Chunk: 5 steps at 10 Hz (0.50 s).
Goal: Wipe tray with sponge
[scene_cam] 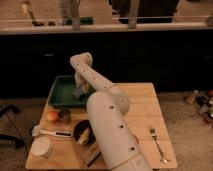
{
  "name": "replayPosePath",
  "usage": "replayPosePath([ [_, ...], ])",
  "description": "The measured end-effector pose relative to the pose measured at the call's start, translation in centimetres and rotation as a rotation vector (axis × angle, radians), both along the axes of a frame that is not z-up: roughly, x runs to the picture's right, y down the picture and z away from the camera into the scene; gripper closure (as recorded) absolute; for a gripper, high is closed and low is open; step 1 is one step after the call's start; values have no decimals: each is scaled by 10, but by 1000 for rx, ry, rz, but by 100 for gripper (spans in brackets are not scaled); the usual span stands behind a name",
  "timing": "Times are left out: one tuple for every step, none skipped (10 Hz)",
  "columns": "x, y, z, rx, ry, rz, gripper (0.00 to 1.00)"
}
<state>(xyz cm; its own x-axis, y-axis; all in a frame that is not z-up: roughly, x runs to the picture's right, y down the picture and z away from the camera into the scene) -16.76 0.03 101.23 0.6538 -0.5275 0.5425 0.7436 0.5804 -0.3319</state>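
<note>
The large dark green rectangular plastic tray (pixel 61 96) with raised, sloping sides is lying on a light wooden slatted table (pixel 145 107). The robot's white, hole-dotted arm (pixel 107 117) is reaching over the tray's near right corner, and the gripper (pixel 80 83) is hanging inside the tray, close to its right wall. The small bluish-grey rectangular sponge (pixel 79 93) with a yellow part is sitting in the tray directly under the gripper. Whether the gripper is clasping it or merely resting above it cannot be told. Just outside the tray's near rim, a round orange fruit (pixel 52 116) and a small grey metal can (pixel 65 116) are standing side by side. Farther out from that rim, a white-handled brush (pixel 50 132), a round dark bowl (pixel 82 132) and a round white cup (pixel 41 147) are lying. A silver metal fork (pixel 157 142) is lying well apart from the tray, off to its right.
</note>
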Motion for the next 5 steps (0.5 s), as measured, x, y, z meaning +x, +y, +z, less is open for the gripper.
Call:
replayPosePath([
  [-9,3,-1,-13,-25,-20,99],
  [-13,6,-3,-23,-43,-34,99],
  [-15,12,-7,-33,-60,-44,99],
  [-16,17,-14,-38,-78,-50,99],
  [-16,22,-19,-42,-85,-52,99],
])
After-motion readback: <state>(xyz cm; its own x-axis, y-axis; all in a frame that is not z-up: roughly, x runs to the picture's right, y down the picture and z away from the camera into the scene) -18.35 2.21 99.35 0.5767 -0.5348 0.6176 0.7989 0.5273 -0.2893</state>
